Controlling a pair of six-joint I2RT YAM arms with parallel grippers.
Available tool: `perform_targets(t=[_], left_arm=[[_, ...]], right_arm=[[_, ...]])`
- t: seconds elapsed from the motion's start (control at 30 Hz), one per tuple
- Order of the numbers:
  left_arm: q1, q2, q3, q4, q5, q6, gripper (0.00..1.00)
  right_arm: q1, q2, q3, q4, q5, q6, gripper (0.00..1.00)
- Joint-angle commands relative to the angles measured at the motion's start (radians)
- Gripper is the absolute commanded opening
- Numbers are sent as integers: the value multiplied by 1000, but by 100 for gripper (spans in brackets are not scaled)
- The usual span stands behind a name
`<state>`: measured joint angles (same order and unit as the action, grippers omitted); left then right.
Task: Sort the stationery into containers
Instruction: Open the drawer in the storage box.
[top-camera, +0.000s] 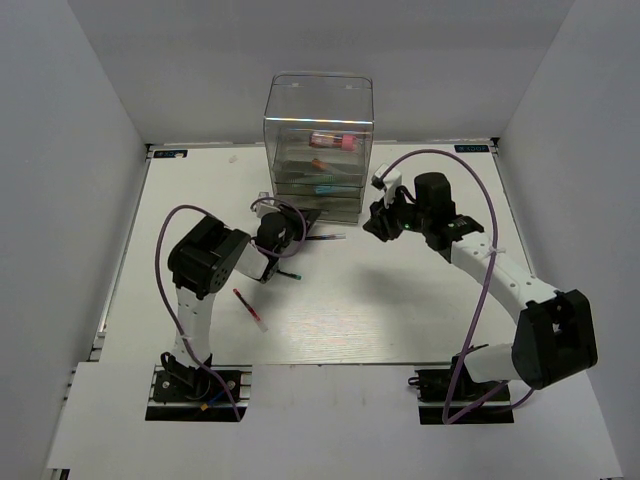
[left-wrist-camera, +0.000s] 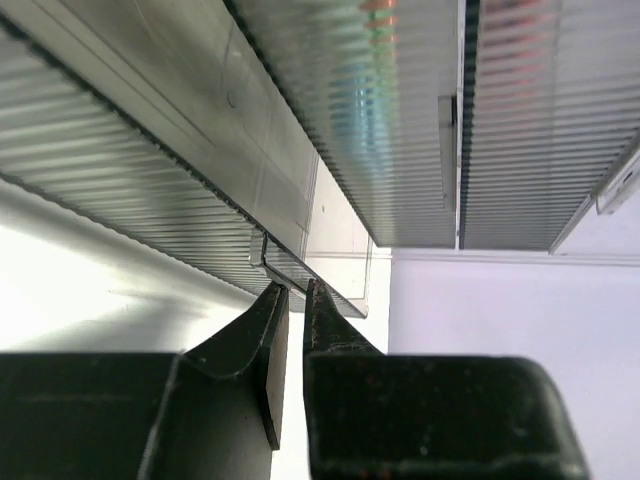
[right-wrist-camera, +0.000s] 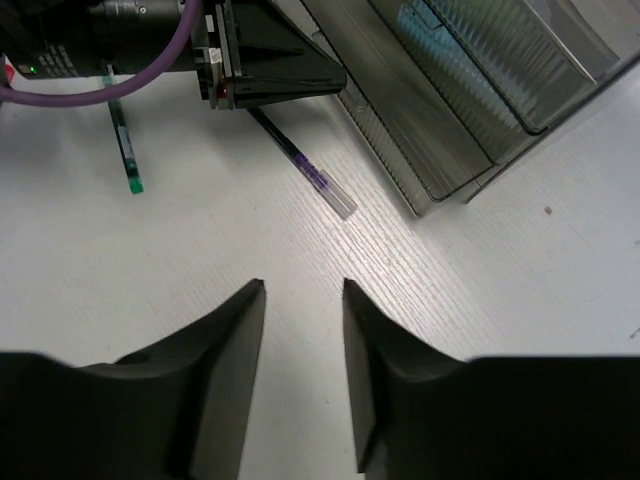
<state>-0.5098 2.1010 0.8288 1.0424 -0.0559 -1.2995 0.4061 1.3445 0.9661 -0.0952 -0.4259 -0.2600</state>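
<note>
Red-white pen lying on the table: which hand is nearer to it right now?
Left. The left hand sits just beyond the red-white pen, shut on a drawer lip; the right hand hangs open farther right.

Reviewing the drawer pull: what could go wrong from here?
1. The left jaws pinch only the thin lip of the drawer; they may slip off.
2. The purple pen lies close under that arm by the drawer front and could get knocked away.
3. Pulling might drag the clear drawer box.
</note>
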Motion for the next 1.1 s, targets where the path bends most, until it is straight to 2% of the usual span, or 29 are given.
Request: perform_targets(t=[0.0,0.1,0.13,0.2,0.37,0.4,0.47,0.5,0.67,0.73,0.77,0.8,0.83,0.87,1.0,1.03,1.07], left_arm=[[-13,-50,-23,-53,45,66,14],[-13,-70,-13,-62,56,66,15],[-13,-87,-13,-73,65,75,18],[-13,-117,-23,-94,65,75,31],[-13,-199,-100,-126,74,85,40],[-13,-217,-109,-136,74,85,45],[-13,-284,-128,-189,86,120,50],[-13,-311,-128,-211,99,134,52],[-13,-511,-126,-413,99,241,54],[-13,-612,-64,-643,111,279,55],[-1,-639,-1,-829,134,348,57],[11,-662,30,-926,151,383,60],[11,-683,62,-1020,160,428,68],[11,-722,126,-1203,160,539,73],[11,-847,182,-1544,32,716,89],[11,-886,182,-1583,-35,745,96],[11,-926,152,-1613,-60,790,96]], right_arm=[[-3,15,0,22,-59,-37,45],[-3,24,-3,9,-85,-62,49],[-1,28,-4,6,-89,-65,49],[0,31,-9,-1,-103,-90,53],[7,65,-12,-47,-166,-192,58],[8,68,-9,-60,-197,-287,60],[14,96,-10,-86,-235,-356,60],[22,103,-16,-90,-253,-472,61],[53,224,23,-130,-205,-718,62],[76,268,106,-185,-165,-794,62],[95,331,130,-239,-156,-818,61],[100,352,153,-250,-151,-832,61],[108,369,175,-262,-131,-844,60],[114,415,236,-274,-128,-846,60],[154,479,312,-253,-70,-844,60],[158,493,318,-247,-54,-848,60],[160,499,328,-242,-41,-848,60]])
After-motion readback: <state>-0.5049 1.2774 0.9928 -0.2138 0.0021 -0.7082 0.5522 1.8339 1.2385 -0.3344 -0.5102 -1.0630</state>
